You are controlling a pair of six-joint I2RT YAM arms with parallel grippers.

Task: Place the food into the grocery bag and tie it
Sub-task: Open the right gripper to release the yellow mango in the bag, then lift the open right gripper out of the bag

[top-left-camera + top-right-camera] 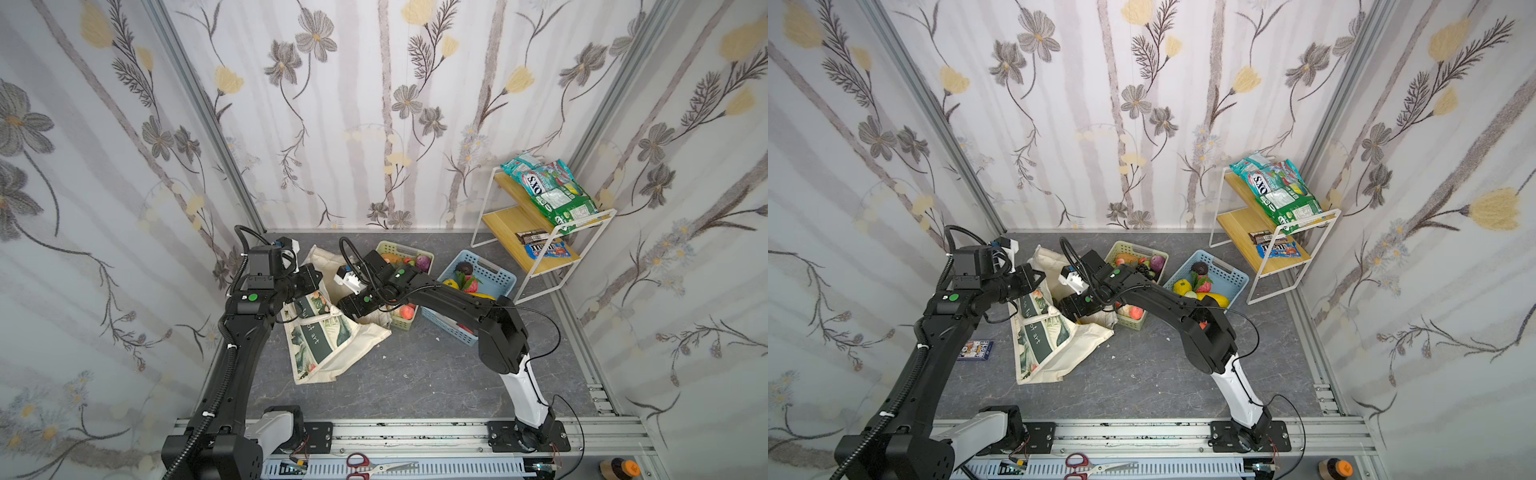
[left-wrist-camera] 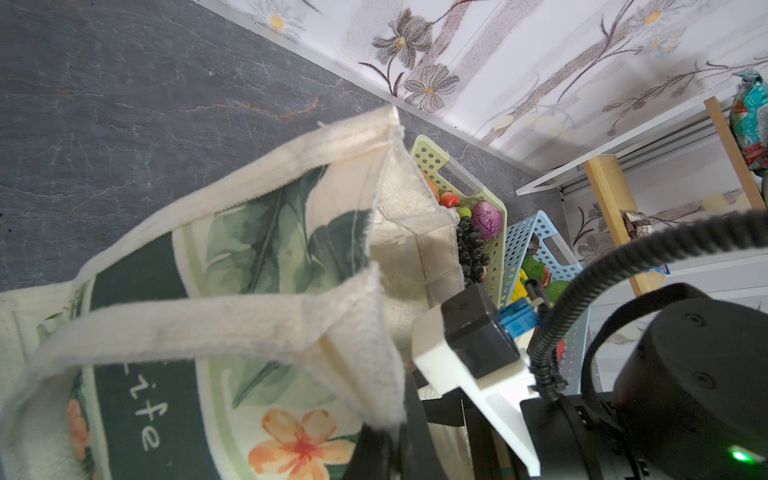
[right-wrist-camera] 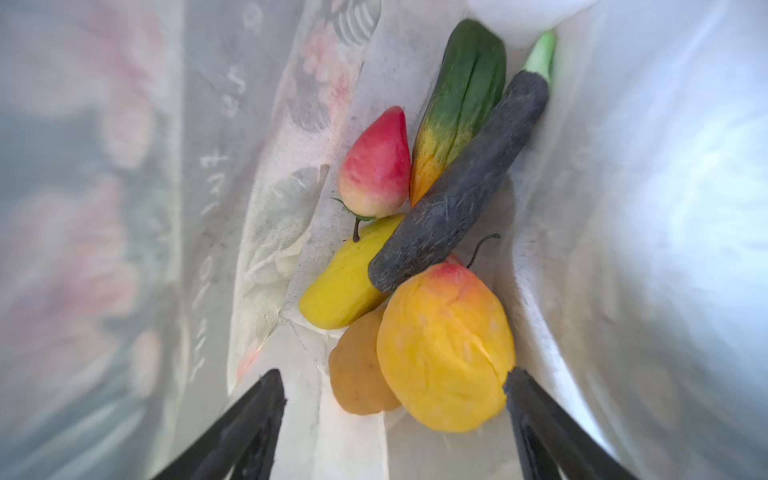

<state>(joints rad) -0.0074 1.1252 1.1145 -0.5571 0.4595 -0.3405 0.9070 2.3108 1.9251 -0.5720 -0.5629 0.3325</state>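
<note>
Left tool [image 2: 382, 436] pinching grocery bag [image 1: 328, 345] rim, holding mouth open; right tool [image 3: 395, 374] hanging spread over food [image 3: 444, 349]. Soft canvas likely sagging; thick handles [image 2: 187, 328] looking best for tying.

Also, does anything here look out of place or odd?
Yes. The grocery bag lies slumped and creased on the table instead of standing. A small card box lies alone beside the left arm, and red-handled scissors rest on the front frame, away from the work.

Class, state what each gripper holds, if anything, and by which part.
Left gripper grips the grocery bag by its mouth rim; right gripper, open, holds nothing.
</note>
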